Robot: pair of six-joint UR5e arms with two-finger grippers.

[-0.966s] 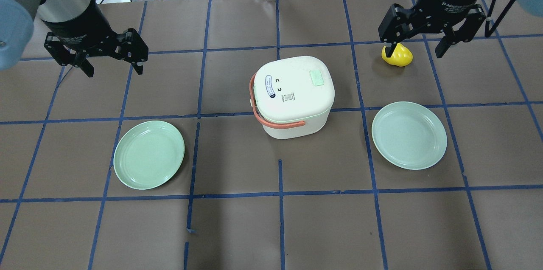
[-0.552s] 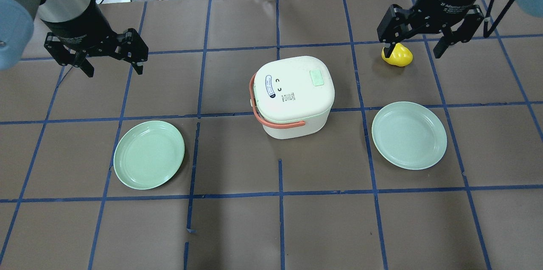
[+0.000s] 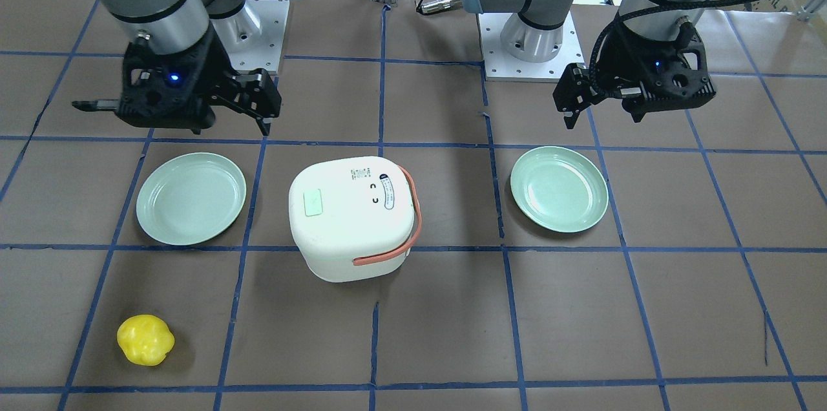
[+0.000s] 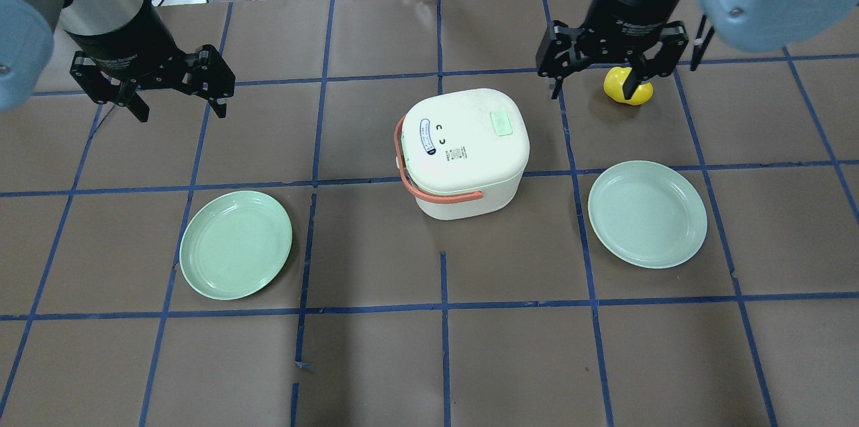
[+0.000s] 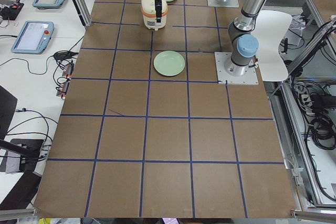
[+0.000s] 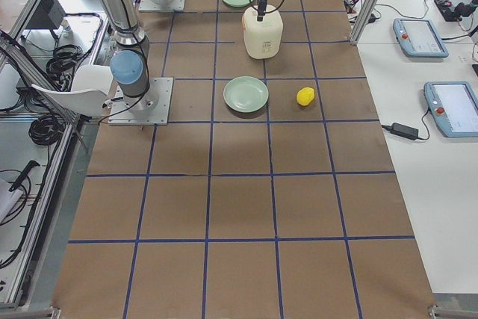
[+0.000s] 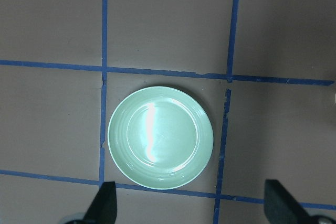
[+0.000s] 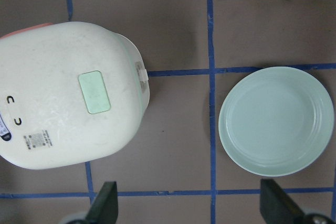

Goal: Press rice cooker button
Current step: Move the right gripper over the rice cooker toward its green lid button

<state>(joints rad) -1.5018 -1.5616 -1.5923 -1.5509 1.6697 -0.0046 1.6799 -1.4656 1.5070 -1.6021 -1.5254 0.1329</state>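
The right gripper (image 4: 592, 86) hovers, jaws spread, near the white rounded plastic rice cooker (image 4: 463, 158) (pale green button (image 4: 501, 123) untouched); the left gripper (image 4: 181, 108) has jaws spread too.

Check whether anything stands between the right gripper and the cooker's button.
Nothing visible does. The right gripper hangs open to one side of the cooker, and the green button on its lid is bare. The yellow object and the plate lie on the gripper's other side, off that path.

Both arms point downward, left tool (image 4: 182, 107) and right tool (image 4: 593, 88) spread wide.
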